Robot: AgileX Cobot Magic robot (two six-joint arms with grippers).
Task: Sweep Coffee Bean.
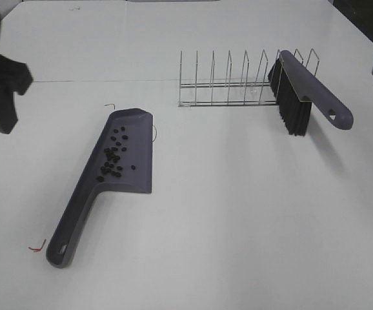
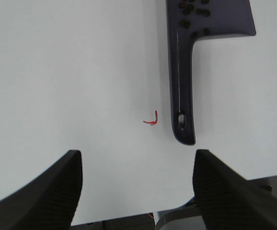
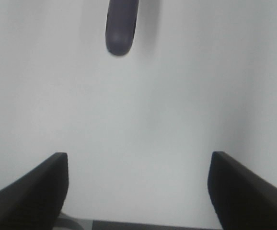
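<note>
Both grippers, left and right, are hanging unclenched and empty while the tiny dark coffee beans are lying gathered in the grey plastic dustpan at centre-left, the grey black-bristled brush leaning on the far wire rack, suggesting sweeping is finished and retreat remains.

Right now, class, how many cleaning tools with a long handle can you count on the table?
2. The dustpan lies flat at left with coffee beans in it. The brush leans against the wire rack at right.
</note>
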